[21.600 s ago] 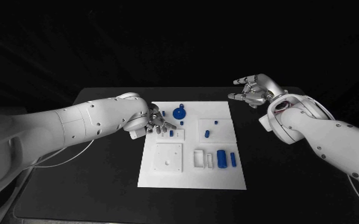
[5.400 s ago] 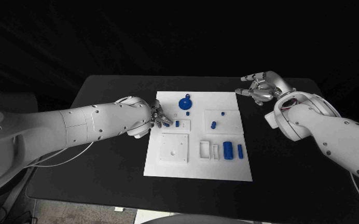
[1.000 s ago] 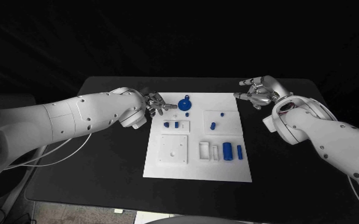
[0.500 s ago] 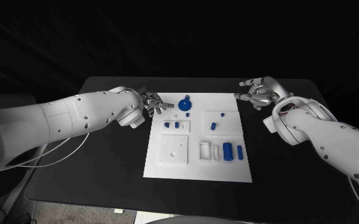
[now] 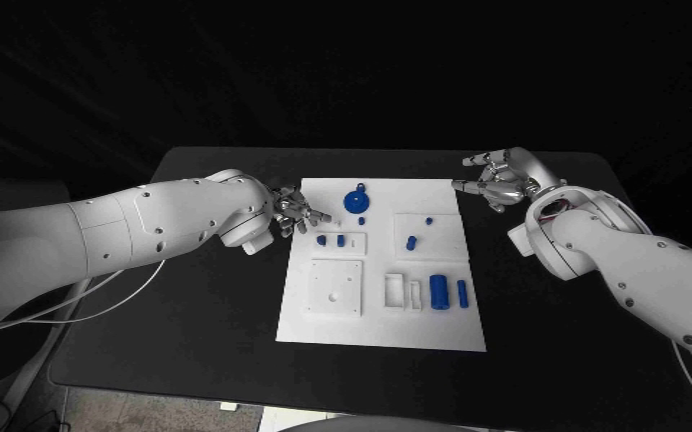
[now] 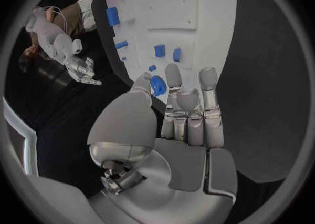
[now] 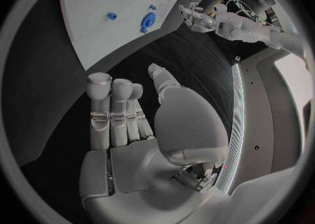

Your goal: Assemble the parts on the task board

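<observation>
Dim scene against a black backdrop, light thrown from above onto the white task board [image 5: 378, 292], arms brightly lit, black table [image 5: 173, 332] barely separated from the dark, wrist views bent by fisheye, straight edges curved, rims darkened from twelve round to twelve o'clock

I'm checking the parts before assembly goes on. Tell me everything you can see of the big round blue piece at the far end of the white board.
The round blue piece is a flat disc with a short stem at its far side, plastic by its look. It sits at the far end of the white board, left of the middle. The left robot hand hovers just beside it; whether its fingers touch the piece cannot be told. A small blue peg stands just nearer.
</observation>
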